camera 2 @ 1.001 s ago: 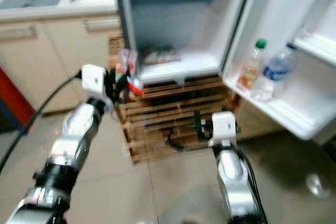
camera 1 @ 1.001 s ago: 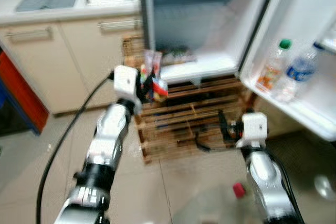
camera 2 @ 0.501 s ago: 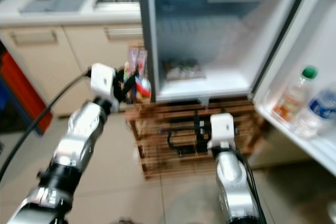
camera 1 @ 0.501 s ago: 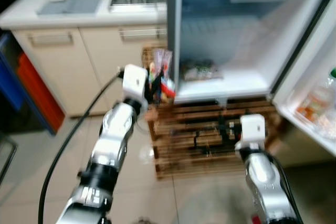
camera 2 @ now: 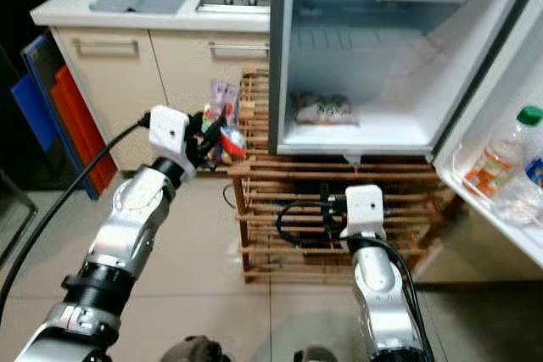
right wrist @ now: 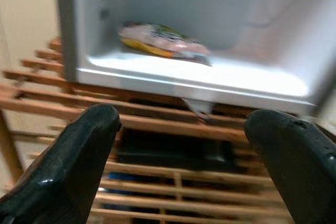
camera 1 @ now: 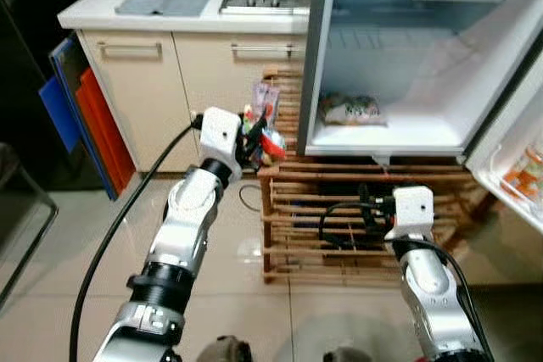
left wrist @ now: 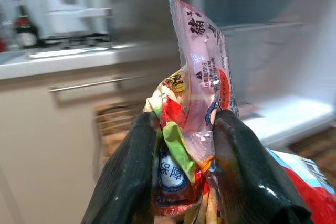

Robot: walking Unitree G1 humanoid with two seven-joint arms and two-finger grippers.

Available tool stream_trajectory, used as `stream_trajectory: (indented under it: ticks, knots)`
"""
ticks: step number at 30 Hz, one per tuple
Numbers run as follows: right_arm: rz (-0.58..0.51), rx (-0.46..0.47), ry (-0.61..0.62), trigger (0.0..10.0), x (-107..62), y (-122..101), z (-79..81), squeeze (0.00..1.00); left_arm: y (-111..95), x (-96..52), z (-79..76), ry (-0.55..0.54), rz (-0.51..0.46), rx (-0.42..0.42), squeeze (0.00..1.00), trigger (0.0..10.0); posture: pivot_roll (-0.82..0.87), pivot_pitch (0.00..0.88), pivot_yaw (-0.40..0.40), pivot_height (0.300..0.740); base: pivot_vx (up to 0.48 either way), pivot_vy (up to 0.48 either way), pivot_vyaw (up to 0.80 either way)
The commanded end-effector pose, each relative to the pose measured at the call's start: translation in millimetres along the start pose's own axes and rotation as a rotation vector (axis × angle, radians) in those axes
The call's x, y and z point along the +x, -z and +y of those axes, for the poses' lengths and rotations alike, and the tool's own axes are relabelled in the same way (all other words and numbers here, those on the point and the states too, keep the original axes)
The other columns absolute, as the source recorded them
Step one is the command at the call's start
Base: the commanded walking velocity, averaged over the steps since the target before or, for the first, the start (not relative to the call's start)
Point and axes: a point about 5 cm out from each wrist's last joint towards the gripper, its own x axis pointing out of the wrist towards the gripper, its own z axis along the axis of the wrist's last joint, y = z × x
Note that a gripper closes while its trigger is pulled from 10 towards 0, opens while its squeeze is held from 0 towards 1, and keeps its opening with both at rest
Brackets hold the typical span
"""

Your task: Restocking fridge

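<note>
The left gripper (left wrist: 181,177) pinches a bundle of snack packets (left wrist: 197,103) left of the open fridge (camera 1: 399,133). The right gripper (right wrist: 184,171), fingers spread, faces the wooden pallet (camera 1: 339,209) beneath; another packet (camera 1: 350,110) lies on the fridge floor.

Both arms are silver with black joints, a white camera box at each wrist, and black cables.

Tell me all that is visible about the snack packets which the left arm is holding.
The snack packets are a small bunch of glossy plastic bags: a tall pink see-through one with printed characters standing upright, a green and red one beside it, and a red one lower down. The left gripper has its jaws shut on their lower part, so the black fingers press both sides. They are held in the air, left of the open fridge, above the floor.
</note>
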Motion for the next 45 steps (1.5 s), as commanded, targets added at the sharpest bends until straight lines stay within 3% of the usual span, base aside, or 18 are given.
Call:
stream_trajectory:
  ticks: [1, 14, 22, 28, 31, 41, 45]
  knots:
    - [-0.001, -0.017, 0.015, 10.0, 2.2, -1, -3.5, 0.00, -4, 1.2, -1.8, 0.010, -0.015, 0.003, 0.00, 10.0, -0.12, 0.000, 0.027, 0.639, 0.000, 0.000, 0.00]
    - [-0.024, 0.009, 0.029, 10.0, 0.0, -3, -3.4, 0.00, -2, 2.6, -4.0, 0.028, -0.015, -0.004, 0.00, 10.0, -0.13, 0.000, 0.031, 0.635, 0.000, 0.000, 0.00]
    - [-0.027, 0.035, 0.041, 10.0, 0.7, -4, -6.1, 0.00, -3, 4.4, -8.3, 0.045, -0.025, 0.002, 0.00, 10.0, -0.13, 0.000, 0.029, 0.635, 0.000, 0.000, -0.58]
    - [-0.063, 0.024, 0.033, 10.0, -10.4, -3, -8.1, 0.00, -1, 3.7, -0.5, 0.000, -0.011, 0.003, 0.00, 10.0, -0.13, 0.000, 0.019, 0.635, 0.000, 0.000, -0.28]
    - [-0.052, 0.014, 0.016, 10.0, -13.7, 1, -4.3, 0.00, 1, 3.3, 5.1, -0.029, 0.002, -0.012, 0.00, 10.0, -0.14, 0.000, 0.026, 0.635, 0.453, 0.000, 0.00]
    - [-0.067, 0.014, 0.005, 10.0, -9.1, -2, -2.9, 0.00, -6, 8.2, 2.3, -0.018, -0.026, 0.004, 0.00, 10.0, -0.14, 0.000, 0.023, 0.635, 0.456, 0.000, 0.00]
    - [-0.124, 0.045, -0.036, 10.0, -8.0, -15, 2.6, 0.00, -6, 8.2, 3.1, -0.027, -0.028, 0.020, 0.00, 10.0, -0.13, 0.000, 0.016, 0.635, 0.458, 0.000, 0.00]
